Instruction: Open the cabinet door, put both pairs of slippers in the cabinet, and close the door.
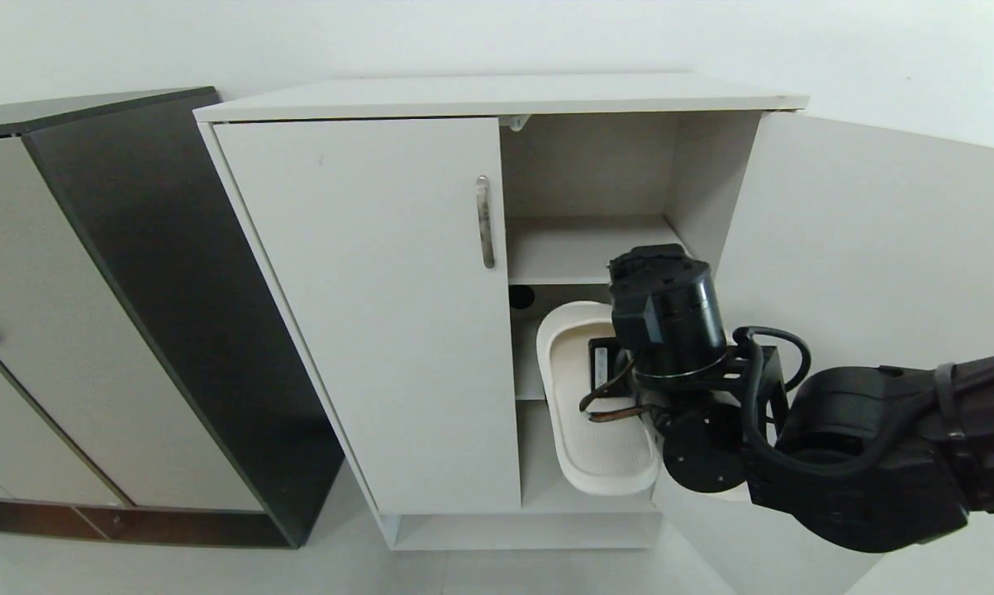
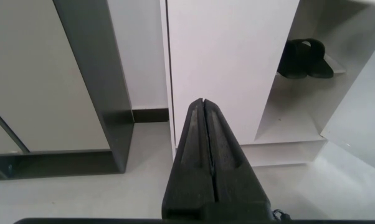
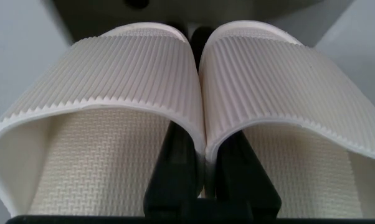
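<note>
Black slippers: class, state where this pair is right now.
In the left wrist view, the black slippers sit on a shelf in the cabinet, in its open right side, beside the closed left door.

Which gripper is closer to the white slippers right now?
Right. The right gripper grips the white slippers at the open cabinet; the left gripper hangs shut, back from the closed door.

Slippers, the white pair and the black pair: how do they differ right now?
Colour: the white slippers are cream, while the black slippers are dark.
Support: the white slippers are clamped in the right gripper at the open side of the cabinet. The black slippers rest on a shelf inside it.
Pose: the white slippers tilt steeply with footbeds facing out, and the black slippers lie flat.
Both pairs are strap slides, placed side by side.
</note>
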Motion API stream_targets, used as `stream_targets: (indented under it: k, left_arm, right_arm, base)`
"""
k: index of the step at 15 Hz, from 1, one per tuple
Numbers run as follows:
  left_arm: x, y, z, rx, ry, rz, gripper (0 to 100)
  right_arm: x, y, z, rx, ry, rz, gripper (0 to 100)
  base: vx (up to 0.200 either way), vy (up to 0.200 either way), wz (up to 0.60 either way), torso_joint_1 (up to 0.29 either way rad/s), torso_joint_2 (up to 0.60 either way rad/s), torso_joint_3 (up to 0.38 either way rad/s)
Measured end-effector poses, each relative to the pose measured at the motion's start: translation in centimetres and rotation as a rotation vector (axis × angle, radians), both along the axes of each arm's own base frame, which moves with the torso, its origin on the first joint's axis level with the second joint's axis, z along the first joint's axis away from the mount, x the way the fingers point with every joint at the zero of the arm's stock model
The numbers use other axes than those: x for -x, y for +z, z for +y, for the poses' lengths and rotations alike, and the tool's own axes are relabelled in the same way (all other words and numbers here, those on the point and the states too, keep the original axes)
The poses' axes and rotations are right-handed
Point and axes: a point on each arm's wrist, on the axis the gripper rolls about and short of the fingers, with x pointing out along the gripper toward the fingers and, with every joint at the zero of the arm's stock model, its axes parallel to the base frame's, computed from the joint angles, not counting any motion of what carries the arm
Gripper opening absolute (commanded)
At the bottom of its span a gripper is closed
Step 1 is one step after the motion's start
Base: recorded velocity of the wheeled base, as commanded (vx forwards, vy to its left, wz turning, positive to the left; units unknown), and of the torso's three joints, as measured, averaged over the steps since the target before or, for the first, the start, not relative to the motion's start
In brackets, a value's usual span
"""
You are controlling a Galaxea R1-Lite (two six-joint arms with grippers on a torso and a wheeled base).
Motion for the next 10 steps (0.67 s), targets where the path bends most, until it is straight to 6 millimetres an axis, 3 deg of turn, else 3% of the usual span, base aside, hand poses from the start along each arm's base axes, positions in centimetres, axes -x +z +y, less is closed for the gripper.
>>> stream_targets:
  k: [10]
  left_arm:
    - [0.0, 0.0, 0.0, -0.002, 0.000, 0.000, 0]
  right_arm:
    - [0.5, 1.9, -0.1, -0.025, -0.007, -0.041, 0]
  base:
    - [0.000, 0.000, 0.00, 0.000, 0.00, 0.000]
